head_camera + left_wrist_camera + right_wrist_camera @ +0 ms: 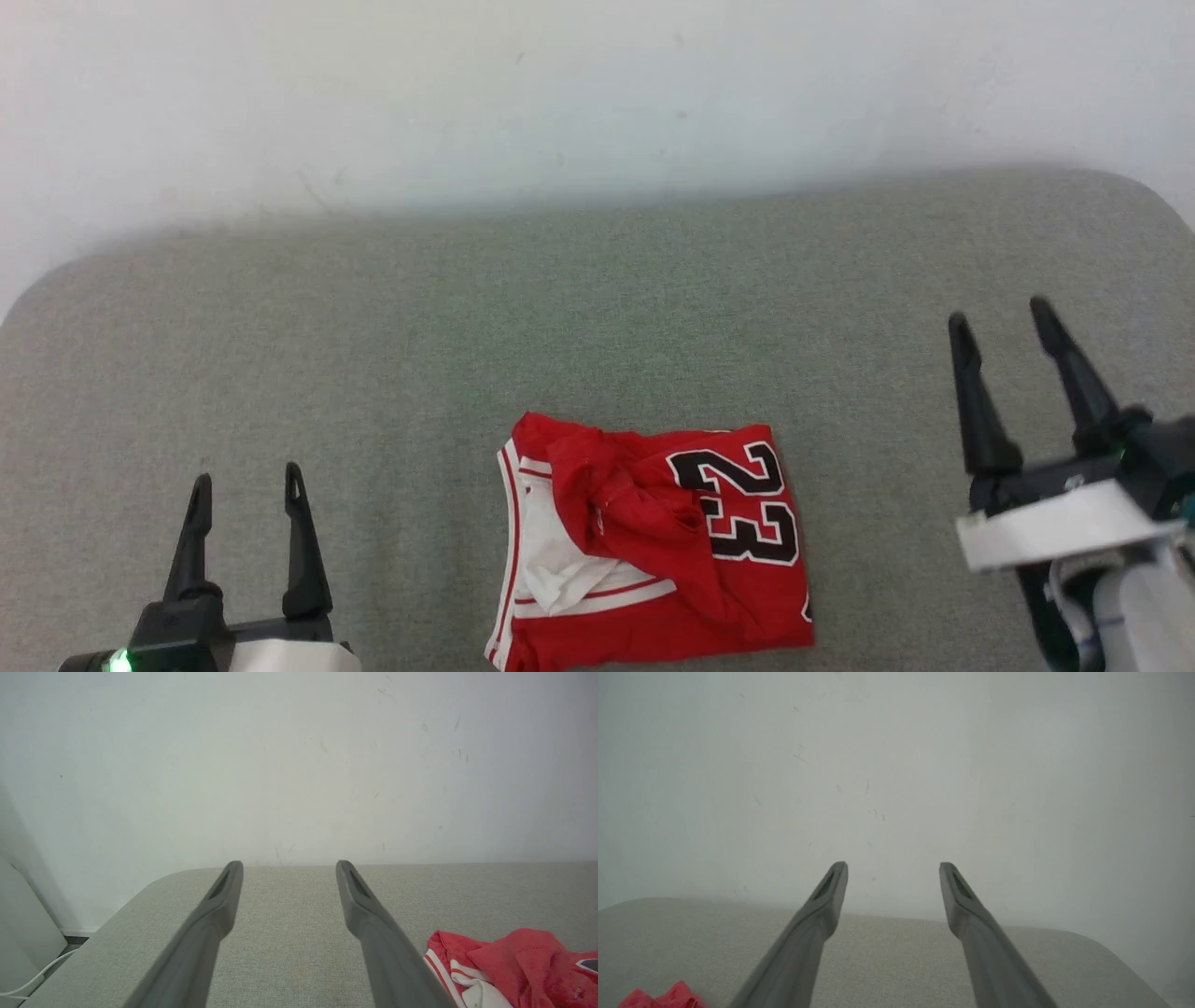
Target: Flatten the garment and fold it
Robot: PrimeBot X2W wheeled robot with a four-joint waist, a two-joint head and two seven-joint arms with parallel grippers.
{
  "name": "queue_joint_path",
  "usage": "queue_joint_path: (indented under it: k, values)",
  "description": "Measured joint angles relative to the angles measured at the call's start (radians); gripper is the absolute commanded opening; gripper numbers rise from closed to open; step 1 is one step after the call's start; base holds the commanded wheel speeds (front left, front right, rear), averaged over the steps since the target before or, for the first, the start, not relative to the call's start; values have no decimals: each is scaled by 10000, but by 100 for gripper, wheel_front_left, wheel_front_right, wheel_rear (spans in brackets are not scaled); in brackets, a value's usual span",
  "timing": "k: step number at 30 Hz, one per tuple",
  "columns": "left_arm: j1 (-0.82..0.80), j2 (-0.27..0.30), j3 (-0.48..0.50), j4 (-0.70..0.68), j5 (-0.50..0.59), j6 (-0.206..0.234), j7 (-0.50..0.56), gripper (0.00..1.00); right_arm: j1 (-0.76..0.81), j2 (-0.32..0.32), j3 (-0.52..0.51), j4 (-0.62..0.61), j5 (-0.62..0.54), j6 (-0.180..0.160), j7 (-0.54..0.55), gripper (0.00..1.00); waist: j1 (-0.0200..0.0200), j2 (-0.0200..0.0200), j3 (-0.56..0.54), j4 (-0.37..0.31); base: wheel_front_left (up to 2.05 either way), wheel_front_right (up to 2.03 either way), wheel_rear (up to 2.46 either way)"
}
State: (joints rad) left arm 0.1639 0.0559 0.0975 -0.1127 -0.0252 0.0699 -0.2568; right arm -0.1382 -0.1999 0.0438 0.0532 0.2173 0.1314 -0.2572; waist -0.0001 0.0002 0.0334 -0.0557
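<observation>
Our left gripper (247,476) is closest to us, at 7 o'clock of the head view, its two fingers (303,551) parted widely and holding nothing; the right gripper (1000,314) stands at 4 o'clock, a little higher, also parted and with nothing between its fingers; between them, at 6 o'clock and near to the front edge of the grey-green cushion (597,327), lies the garment (653,616), well apart from both grippers. It is not flat: a red fold (625,504) is heaped over its middle, a white sleeve (551,560) is bunched at its 8 o'clock side, and the black numerals (747,504) show at its 3 o'clock side. We judge that the flattening is not yet begun; to do it well we should bring each gripper down on its own side edge, pinch only the top layer, and draw outward slowly and together, so that the heap opens and the garment does not slide toward 6 o'clock off the cushion.
</observation>
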Motion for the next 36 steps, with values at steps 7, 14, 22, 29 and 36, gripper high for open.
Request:
queue_joint_path:
  k: [7,14,22,29,36]
  values:
    - [42,0,-42,-96,0,-92,0,100,1437,790,-456,-541,-466,0,0,100,1,0,-6,173,0,0,0]
    - [170,0,-146,-100,2,-165,0,100,2021,1095,-460,-702,-545,0,0,100,1,0,-23,235,0,0,0]
    - [175,0,-232,-69,2,-165,0,100,2063,1104,-407,-677,-819,0,0,100,1,0,-56,258,0,0,0]
    - [176,-2,-228,-69,2,-151,0,100,1218,545,-115,-1074,-796,0,0,100,1,0,14,232,0,0,0]
    - [169,-6,-330,-21,2,-73,0,100,-827,-951,1001,-637,157,0,1392,100,2,0,104,286,0,0,0]
